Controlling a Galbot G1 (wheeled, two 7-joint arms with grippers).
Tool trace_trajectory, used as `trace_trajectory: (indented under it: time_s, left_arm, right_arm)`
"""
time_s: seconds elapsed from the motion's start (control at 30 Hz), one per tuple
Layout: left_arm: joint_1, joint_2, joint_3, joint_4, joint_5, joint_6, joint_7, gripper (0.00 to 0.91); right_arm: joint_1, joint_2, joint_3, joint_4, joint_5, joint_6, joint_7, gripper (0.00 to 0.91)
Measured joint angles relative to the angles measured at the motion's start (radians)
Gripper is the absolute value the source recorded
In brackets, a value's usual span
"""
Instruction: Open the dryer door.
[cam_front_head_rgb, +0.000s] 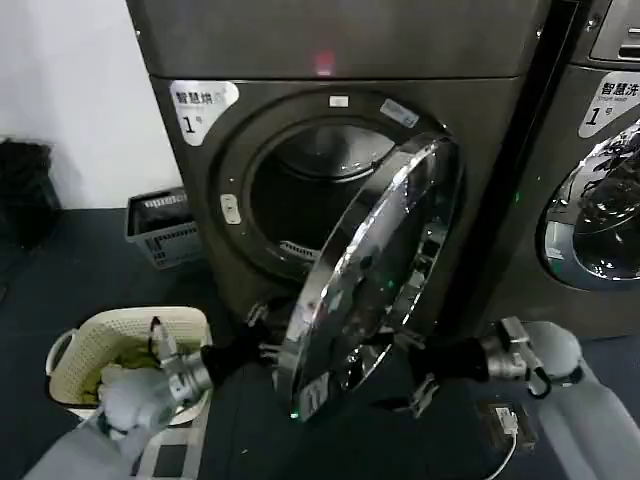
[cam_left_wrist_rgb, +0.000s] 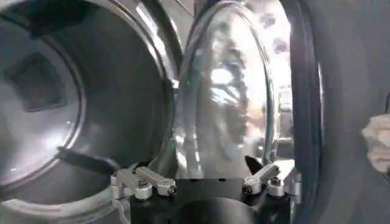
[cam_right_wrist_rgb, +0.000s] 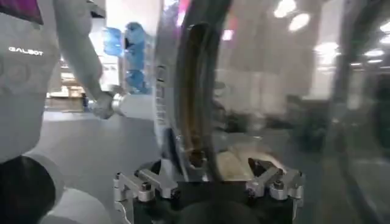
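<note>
Dryer door (cam_front_head_rgb: 375, 275) half open, btwn my pincers

Left pincer (cam_front_head_rgb: 262, 352) & right pincer (cam_front_head_rgb: 412, 372) both open; dark floor (cam_front_head_rgb: 80, 270) below

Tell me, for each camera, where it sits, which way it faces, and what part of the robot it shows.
Head view: on the robot's head, looking forward and down at the dryer, whose door is swung partly open; both arms show, the left gripper and right gripper at the door's lower edge.
Left wrist view: on the left arm, facing the drum and the door's inner side; its open gripper shows.
Right wrist view: on the right arm, facing the door's chrome rim; its open gripper shows.
All three share the door.
</note>
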Motion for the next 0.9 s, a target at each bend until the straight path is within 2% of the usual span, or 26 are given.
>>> trace_trajectory:
  time_s: [0.57, 0.9]
  left_arm:
    - [-0.173, -0.04, 0.255, 0.026, 0.027, -0.013, 0.038, 0.907]
    - [-0.268, -0.095, 0.392, 0.058, 0.042, -0.014, 0.034, 0.907]
  right_arm:
    - [-0.176, 0.019, 0.496, -0.115, 0.047, 0.015, 0.042, 0.907]
    - [-0.21, 0.032, 0.795, -0.168, 0.066, 0.023, 0.163, 0.907]
